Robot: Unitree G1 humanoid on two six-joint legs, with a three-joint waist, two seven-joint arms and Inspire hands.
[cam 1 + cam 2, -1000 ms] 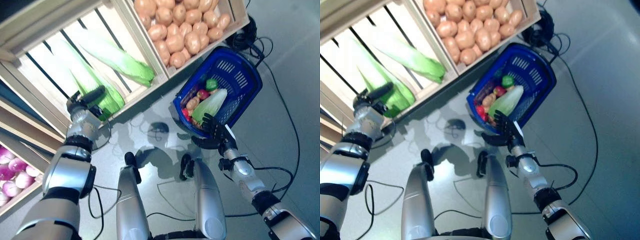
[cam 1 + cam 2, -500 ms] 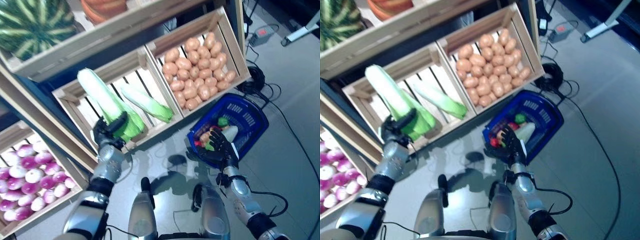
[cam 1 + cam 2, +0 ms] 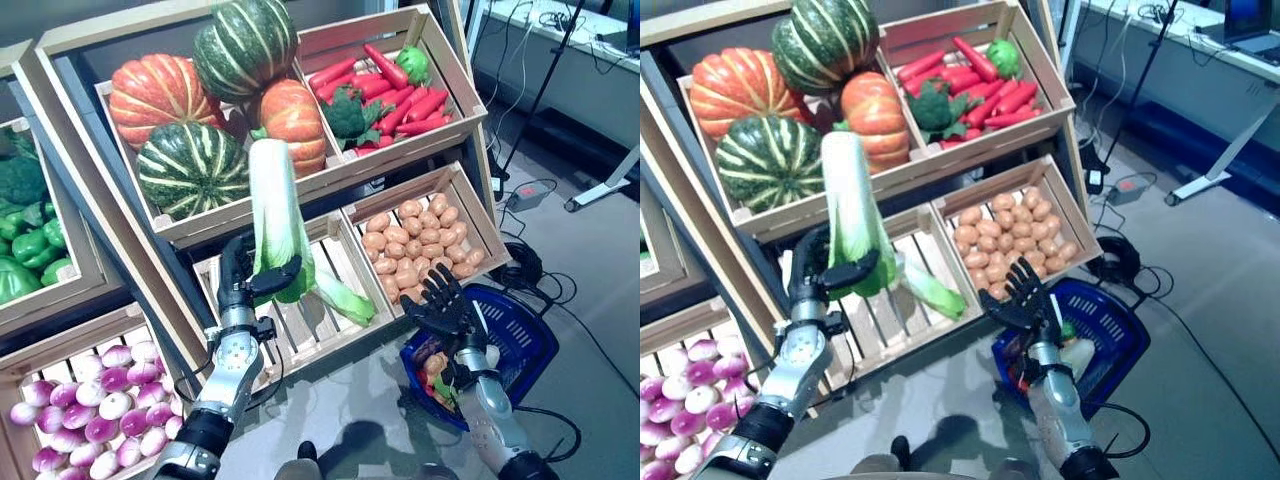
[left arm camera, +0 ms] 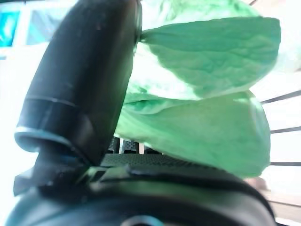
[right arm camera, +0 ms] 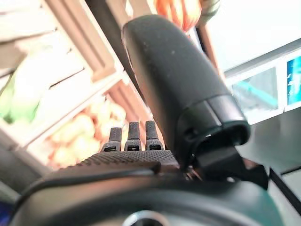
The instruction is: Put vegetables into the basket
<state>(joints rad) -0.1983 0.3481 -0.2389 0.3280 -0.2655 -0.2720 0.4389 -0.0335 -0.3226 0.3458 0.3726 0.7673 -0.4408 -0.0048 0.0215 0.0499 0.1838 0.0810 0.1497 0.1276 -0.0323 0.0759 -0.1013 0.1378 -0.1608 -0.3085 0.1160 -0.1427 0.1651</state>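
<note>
Cabbage (image 3: 274,215) now lifted upright from crate, left hand (image 3: 243,283) gripping

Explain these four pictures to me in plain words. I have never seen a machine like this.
This is a two-armed humanoid robot standing before a wooden produce rack. The two wide pictures come from a pair of cameras on its head, looking down; they show one scene from slightly different spots. The two close pictures come from cameras on its wrists, so each hand's dark bulk fills much of the view.

The left hand is closed round a long cabbage, white stalk pointing up, green leaves in the grip; the left wrist view shows those leaves against the thumb. The right hand is open and empty, fingers spread, above a blue basket on the floor that already holds some produce.

The rack's crates hold pumpkins, long red vegetables, potatoes and purple onions.
</note>
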